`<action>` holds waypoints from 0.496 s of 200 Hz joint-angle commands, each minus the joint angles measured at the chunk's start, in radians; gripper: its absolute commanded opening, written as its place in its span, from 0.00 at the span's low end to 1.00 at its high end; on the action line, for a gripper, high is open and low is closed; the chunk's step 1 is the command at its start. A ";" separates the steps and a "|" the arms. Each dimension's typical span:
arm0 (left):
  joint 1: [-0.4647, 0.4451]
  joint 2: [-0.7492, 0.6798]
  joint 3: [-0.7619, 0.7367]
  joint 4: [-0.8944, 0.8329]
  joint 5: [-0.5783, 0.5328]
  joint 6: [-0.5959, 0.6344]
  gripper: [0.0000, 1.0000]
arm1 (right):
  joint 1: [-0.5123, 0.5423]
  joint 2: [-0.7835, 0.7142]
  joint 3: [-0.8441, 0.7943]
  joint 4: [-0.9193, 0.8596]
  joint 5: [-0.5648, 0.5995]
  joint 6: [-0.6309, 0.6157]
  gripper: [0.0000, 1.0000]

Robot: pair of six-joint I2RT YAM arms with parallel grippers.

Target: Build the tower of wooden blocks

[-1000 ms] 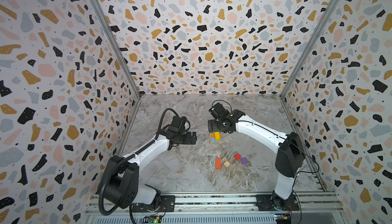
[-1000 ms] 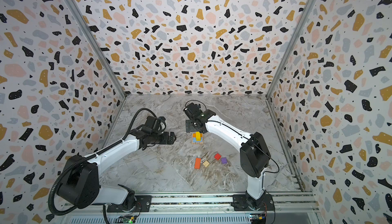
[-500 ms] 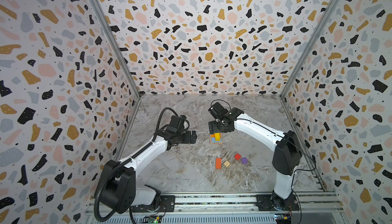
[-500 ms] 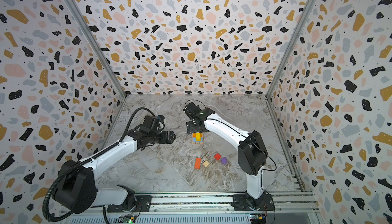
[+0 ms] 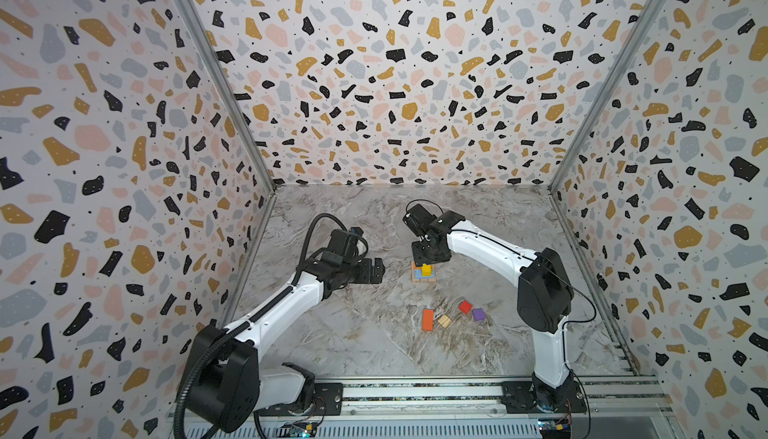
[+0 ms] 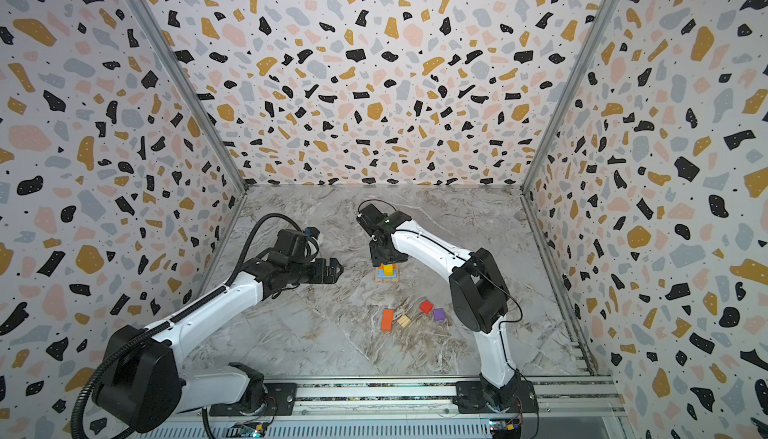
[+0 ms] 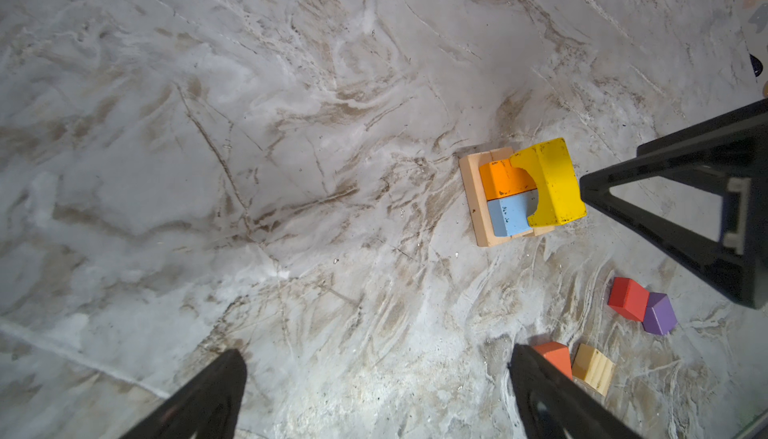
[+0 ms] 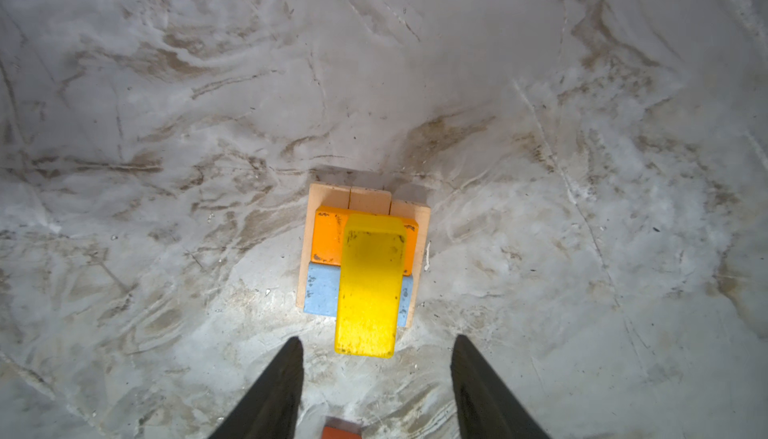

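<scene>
The right jaws stand apart and empty just short of the yellow arch [image 8: 368, 283], which bridges the orange block [image 8: 328, 235] and blue block [image 8: 322, 293] of the tower [image 5: 424, 271] on the worktop [image 5: 374, 333]; they should come on down to the arch and close on it. The left jaws hang wide apart, empty, off to one side. Whether a right tip touches the arch is unclear, and the right arm [image 5: 482, 246] hides the tower's far edge in both top views.

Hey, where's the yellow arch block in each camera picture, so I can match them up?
Top view: yellow arch block mid-floor, atop the stack.
Top view: the block mid-floor, atop the stack.
Left wrist: the block caps the stack, arch opening showing.
Right wrist: the block mid-picture, just ahead of the right claw.
Shared landmark: the stack's tan base.
</scene>
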 commanded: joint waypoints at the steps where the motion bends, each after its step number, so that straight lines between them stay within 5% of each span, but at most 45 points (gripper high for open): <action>1: 0.003 -0.012 -0.006 0.021 0.021 0.007 1.00 | -0.003 -0.004 -0.002 -0.008 -0.010 0.001 0.59; 99: 0.004 -0.013 -0.007 0.021 0.027 0.009 1.00 | -0.007 0.056 0.020 0.003 -0.007 0.012 0.56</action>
